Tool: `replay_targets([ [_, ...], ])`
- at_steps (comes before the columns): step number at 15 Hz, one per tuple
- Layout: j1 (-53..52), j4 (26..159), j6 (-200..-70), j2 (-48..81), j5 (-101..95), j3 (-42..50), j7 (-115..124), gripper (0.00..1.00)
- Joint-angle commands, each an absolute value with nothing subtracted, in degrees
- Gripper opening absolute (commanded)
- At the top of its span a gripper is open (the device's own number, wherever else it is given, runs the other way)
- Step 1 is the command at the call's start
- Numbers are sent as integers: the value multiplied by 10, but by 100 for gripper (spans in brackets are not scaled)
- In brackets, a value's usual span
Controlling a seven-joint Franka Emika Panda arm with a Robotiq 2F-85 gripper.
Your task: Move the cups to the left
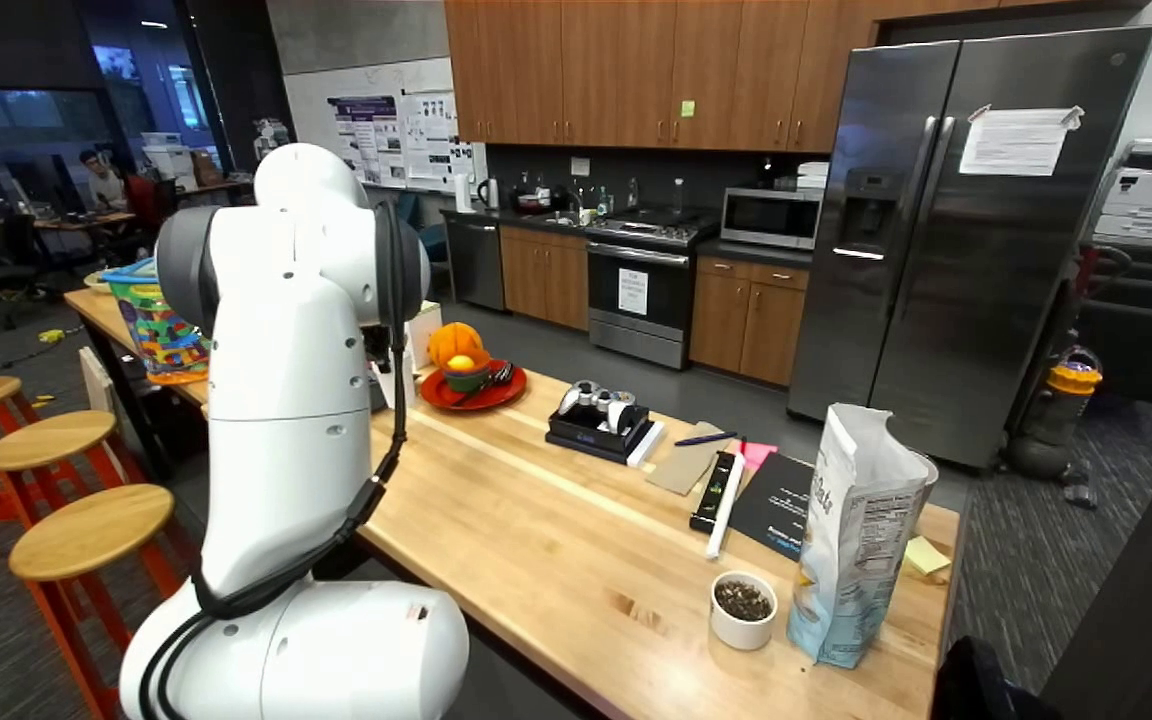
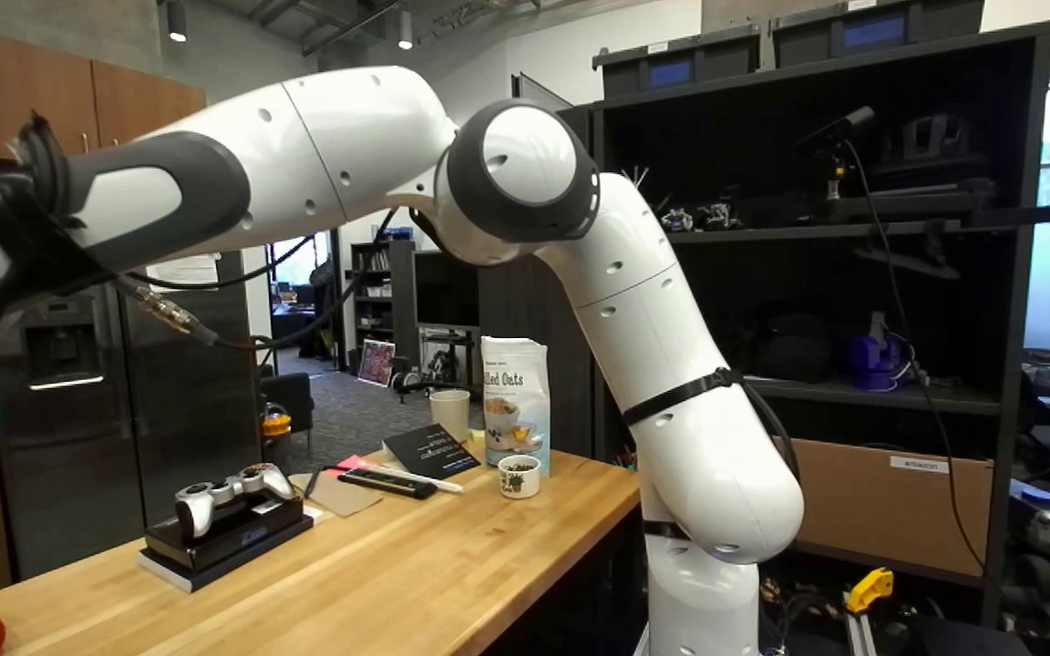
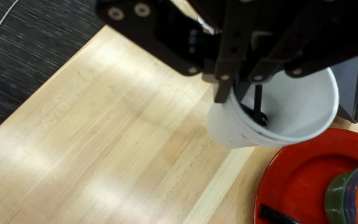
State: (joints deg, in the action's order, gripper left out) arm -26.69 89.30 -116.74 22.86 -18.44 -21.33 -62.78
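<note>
My gripper (image 3: 232, 95) pinches a white cup (image 3: 286, 115); wooden table (image 3: 126, 140) below; fridge (image 1: 996, 260) far right in an exterior view

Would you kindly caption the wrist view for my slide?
Gripper holding a white cup by its rim, near a red plate.

In the wrist view we had bare table (image 3: 120, 140) left of the pincer (image 3: 232, 93) and the white cup (image 3: 294, 107) it pinched; on the near right the red plate (image 3: 303, 177) and its bowls (image 3: 336, 193) barred the way. In an exterior view we found free room between the arm (image 1: 286, 420) and the small filled cup (image 1: 742, 626); the controller (image 1: 591, 396) stood as an obstacle farther off, the tall oats bag (image 1: 854, 545) at right.
</note>
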Motion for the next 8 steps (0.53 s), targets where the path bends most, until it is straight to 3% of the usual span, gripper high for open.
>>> replay_targets([
  [1, -280, 854, -1157, 259, -199, -214, -637, 1],
  [8, -284, 826, -1188, 297, -193, -209, -638, 1],
])
